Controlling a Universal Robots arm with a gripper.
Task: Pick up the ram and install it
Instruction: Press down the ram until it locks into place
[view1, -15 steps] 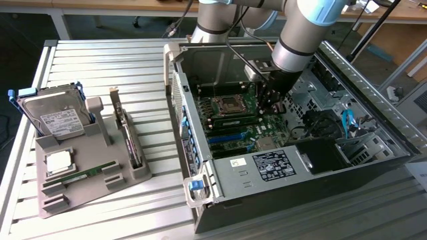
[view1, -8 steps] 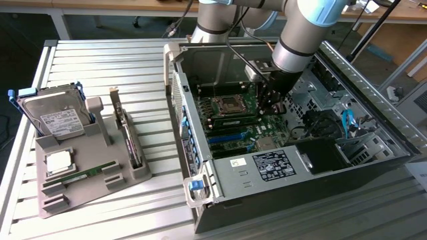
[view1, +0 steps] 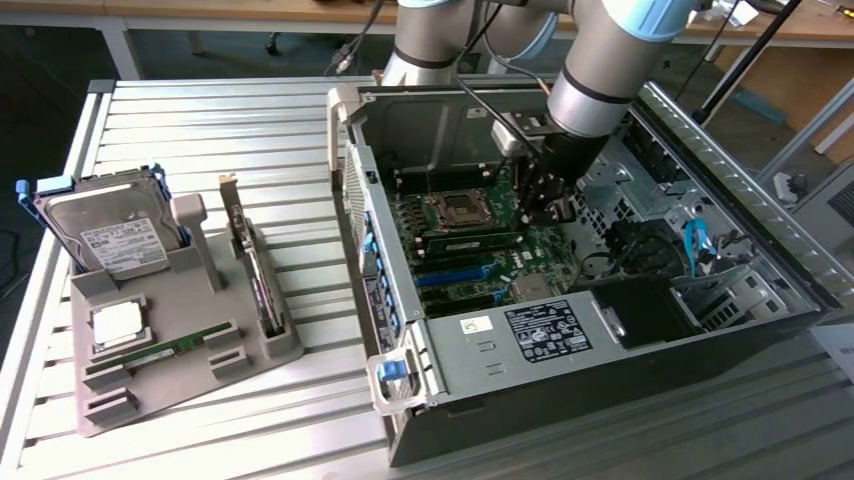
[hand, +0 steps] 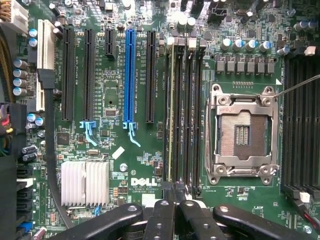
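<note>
Surface: slatted metal tabletop (view1: 200, 120), workshop benches behind it, nothing fancy.
Main box: open PC case (view1: 601, 385) lying on its side with the motherboard (hand: 150, 150) facing up.
Arm: comes in from the back and reaches down into the case, so it hides part of the board in the exterior view.
Tool: (view1: 537, 214) (hand: 172, 210) clenched, fingers pressed together with nothing visible between them, hanging right over the memory slots.
Ram: (view1: 470, 243) (hand: 172, 115) sitting on edge in one of the motherboard slots, beside the CPU socket (hand: 242, 132), just off the tool's tips.
Ram direction: long axis runs along the slot, parallel to the empty black slots next to it and to the nearest side of the socket; one end points at the tool, the other away from it.
Crowding nearby: a blue expansion slot (hand: 130, 75) and black ones on the far side of the ram, a finned silver heatsink (hand: 85, 182), and a knot of black cables (view1: 627, 250) toward the exterior view's right.
Off to the exterior view's left: grey holder tray (view1: 160, 405) with a hard drive (view1: 114, 235), a square processor chip (view1: 118, 322), an upright card (view1: 254, 270) and a spare green stick (view1: 163, 352) standing on edge in its groove, well apart from the tool.
</note>
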